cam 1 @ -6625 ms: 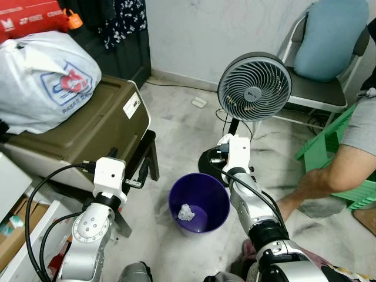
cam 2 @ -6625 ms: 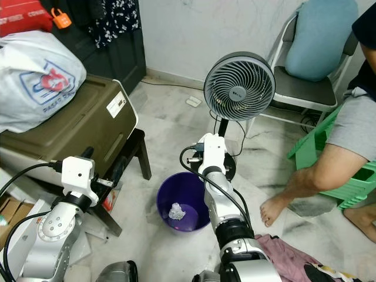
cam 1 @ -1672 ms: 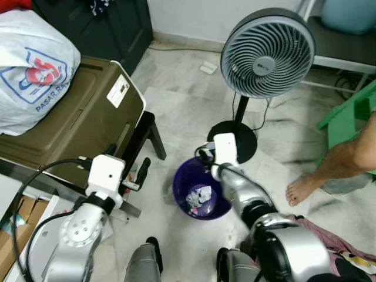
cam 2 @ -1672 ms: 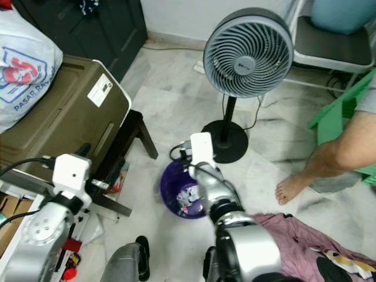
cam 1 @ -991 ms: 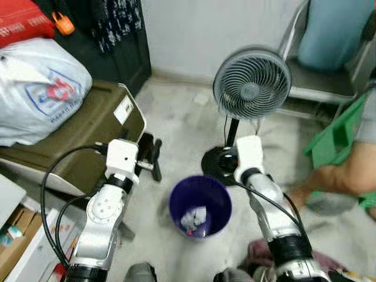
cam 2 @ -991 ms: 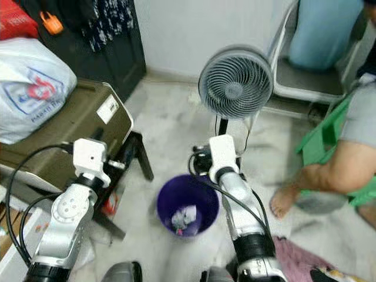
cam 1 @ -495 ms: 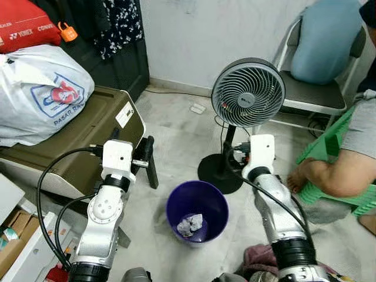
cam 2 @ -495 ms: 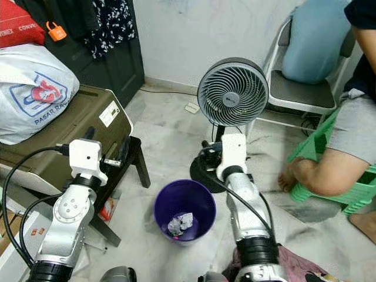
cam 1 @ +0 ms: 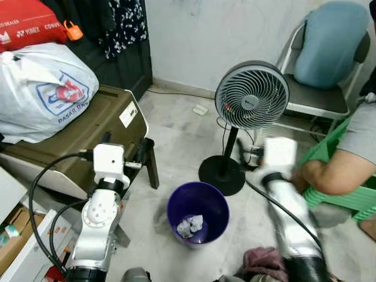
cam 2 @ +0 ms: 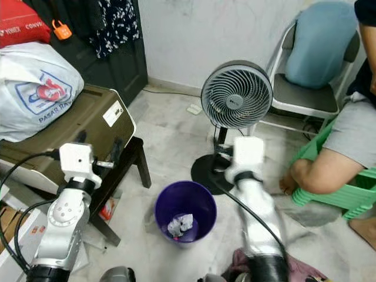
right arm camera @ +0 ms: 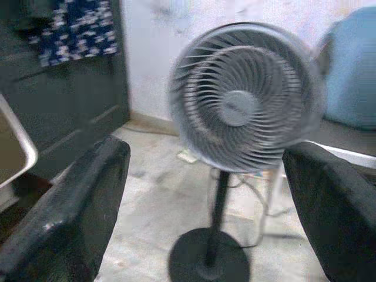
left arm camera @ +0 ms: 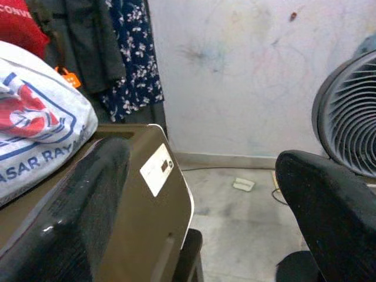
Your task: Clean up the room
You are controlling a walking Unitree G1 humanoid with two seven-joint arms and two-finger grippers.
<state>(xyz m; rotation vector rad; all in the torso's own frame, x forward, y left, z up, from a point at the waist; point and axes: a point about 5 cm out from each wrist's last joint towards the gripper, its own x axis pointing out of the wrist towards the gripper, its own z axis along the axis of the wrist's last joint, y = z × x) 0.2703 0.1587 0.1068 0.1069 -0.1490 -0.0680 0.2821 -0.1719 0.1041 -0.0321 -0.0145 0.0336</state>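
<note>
Both of my grippers are up in front of me, fingers spread and holding nothing. Right gripper [right arm camera: 205,194]: raised over the floor [cam 1: 176,135] beside the stand fan [cam 1: 252,96]; its arm is blurred in the head views. From the wrist, two black fingers [right arm camera: 64,211] stand wide apart, with the fan head and its black round base seen between them. Left gripper [left arm camera: 200,200]: raised near the corner of the olive-brown storage box [cam 1: 88,135], its fingers [left arm camera: 70,200] likewise wide apart (box lid and its white label seen between them).

Task item: purple bin [cam 1: 198,211] stands upright on the floor, below and between the two arms, nearer me than both grippers and well apart from each. Inside it lies crumpled paper [cam 1: 190,224], whitish-grey, on the bottom.

Further out: the fan's base sits just beyond the bin, close to its rim. A white plastic bag [cam 1: 44,88] with a red-and-blue print rests on top of the box. A pinkish cloth [cam 1: 264,258] lies on the floor near my right side. A person [cam 1: 346,158] sits at the right on a green stool [cam 1: 346,194]; behind the fan is a folding chair [cam 1: 317,94] with a blue cushion [cam 1: 329,41].
</note>
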